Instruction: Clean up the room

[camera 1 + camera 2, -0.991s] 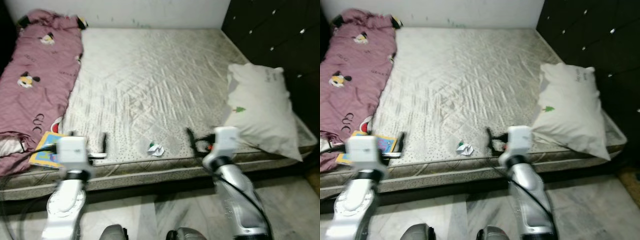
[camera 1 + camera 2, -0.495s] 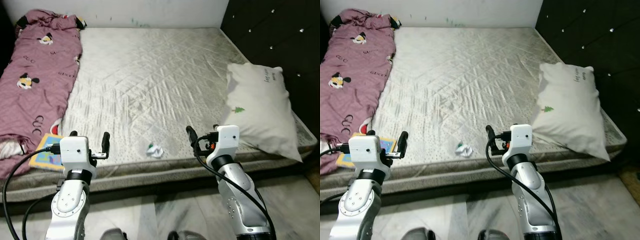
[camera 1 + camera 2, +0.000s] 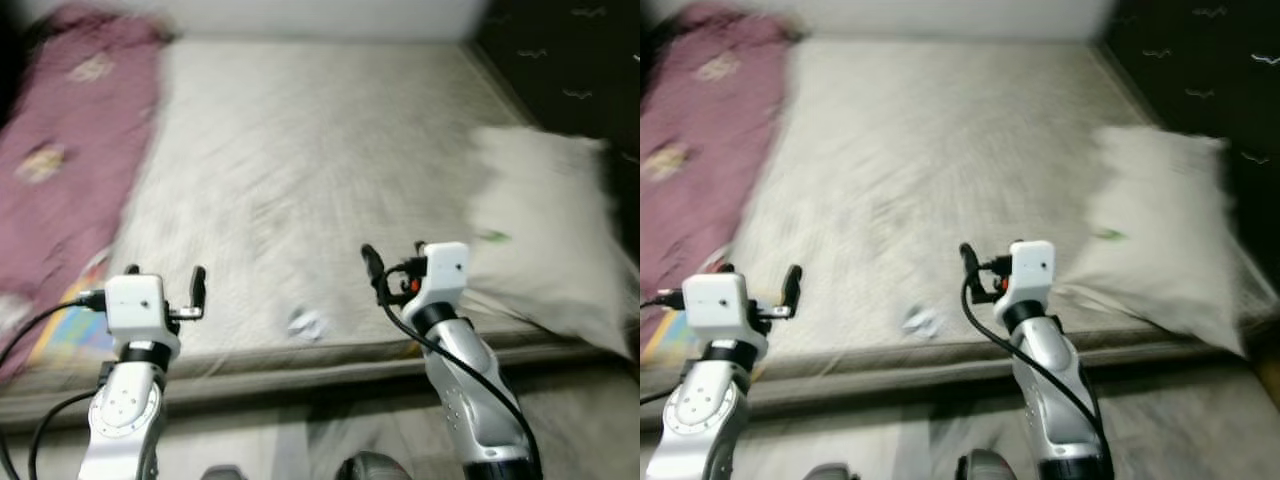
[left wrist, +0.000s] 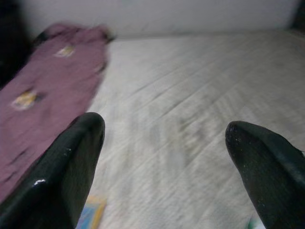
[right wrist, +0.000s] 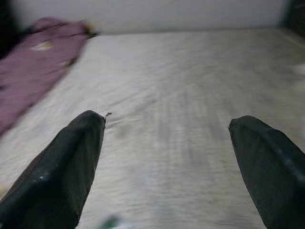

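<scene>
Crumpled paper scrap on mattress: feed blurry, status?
Left gripper, right gripper open, empty. Crumpled white paper scrap at grey mattress edge, between them. Nothing blocking.

1. The mattress [image 3: 300,150] is pale grey-beige with a faint quilted pattern.
2. The blanket [image 3: 60,150] is mauve-pink with small yellowish and dark motifs.
3. The pillow [image 3: 545,240] is off-white with a small green mark.
4. The crumpled paper [image 3: 305,322] is white.
5. The book [image 3: 70,335] shows yellow and blue.
6. The headboard [image 3: 570,60] is black.
</scene>
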Controlling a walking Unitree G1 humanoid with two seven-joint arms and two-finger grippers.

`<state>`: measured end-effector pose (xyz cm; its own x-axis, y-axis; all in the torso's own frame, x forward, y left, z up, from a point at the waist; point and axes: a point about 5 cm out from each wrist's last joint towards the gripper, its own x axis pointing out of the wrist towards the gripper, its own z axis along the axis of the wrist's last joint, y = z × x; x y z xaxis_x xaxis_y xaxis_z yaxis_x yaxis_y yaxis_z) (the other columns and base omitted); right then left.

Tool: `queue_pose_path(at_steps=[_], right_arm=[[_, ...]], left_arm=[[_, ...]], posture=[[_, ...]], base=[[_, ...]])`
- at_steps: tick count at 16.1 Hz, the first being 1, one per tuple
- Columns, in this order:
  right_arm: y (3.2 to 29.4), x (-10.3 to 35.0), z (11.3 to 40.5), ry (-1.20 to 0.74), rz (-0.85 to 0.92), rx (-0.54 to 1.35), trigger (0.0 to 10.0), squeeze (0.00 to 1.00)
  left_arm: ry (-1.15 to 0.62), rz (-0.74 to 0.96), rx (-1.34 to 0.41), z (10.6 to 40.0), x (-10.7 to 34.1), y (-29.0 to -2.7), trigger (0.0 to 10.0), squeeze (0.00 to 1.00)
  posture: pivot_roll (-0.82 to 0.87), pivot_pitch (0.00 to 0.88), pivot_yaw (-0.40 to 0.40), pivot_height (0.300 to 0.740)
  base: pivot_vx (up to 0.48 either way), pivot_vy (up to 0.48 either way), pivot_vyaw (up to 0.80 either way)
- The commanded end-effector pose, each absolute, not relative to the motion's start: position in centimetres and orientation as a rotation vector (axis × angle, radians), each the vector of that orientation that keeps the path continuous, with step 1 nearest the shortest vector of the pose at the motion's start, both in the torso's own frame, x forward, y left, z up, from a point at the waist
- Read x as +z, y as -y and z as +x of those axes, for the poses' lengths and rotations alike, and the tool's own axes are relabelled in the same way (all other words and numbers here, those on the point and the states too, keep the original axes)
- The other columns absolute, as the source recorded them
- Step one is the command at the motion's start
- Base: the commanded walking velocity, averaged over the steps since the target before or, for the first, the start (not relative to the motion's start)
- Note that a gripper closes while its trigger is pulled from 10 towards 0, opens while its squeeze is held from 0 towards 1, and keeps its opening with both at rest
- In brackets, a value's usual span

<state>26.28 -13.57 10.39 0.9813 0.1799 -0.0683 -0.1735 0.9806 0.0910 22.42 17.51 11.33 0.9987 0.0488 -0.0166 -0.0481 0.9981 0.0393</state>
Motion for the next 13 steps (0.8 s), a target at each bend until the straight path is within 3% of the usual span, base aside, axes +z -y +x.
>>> queue_pose_path(at_steps=[1, 8, 11, 13], right_arm=[[13.68, 10.29, 26.29, -0.086, 0.094, 0.166, 10.0, 0.00], [13.79, 10.11, 26.30, -0.098, 0.109, 0.157, 10.0, 0.00], [13.80, 10.01, 26.32, -0.107, 0.108, 0.157, 10.0, 0.00], [13.75, 9.97, 26.30, -0.109, 0.110, 0.160, 10.0, 0.00]], left_arm=[[-0.031, 0.043, 0.042, 21.97, 11.10, -17.62, 10.0, 0.00], [-0.038, 0.044, 0.042, 21.95, 11.00, -17.63, 10.0, 0.00], [-0.040, 0.042, 0.042, 21.91, 10.97, -17.60, 10.0, 0.00], [-0.041, 0.039, 0.041, 21.89, 10.92, -17.59, 10.0, 0.00]], posture=[[0.02, 0.079, -0.052, 0.740], [0.03, 0.076, -0.053, 0.740], [0.03, 0.077, -0.054, 0.740], [0.03, 0.075, -0.054, 0.740]], base=[[0.000, 0.000, 0.00], [0.000, 0.000, 0.00], [0.000, 0.000, -0.80], [0.000, 0.000, -0.20]])
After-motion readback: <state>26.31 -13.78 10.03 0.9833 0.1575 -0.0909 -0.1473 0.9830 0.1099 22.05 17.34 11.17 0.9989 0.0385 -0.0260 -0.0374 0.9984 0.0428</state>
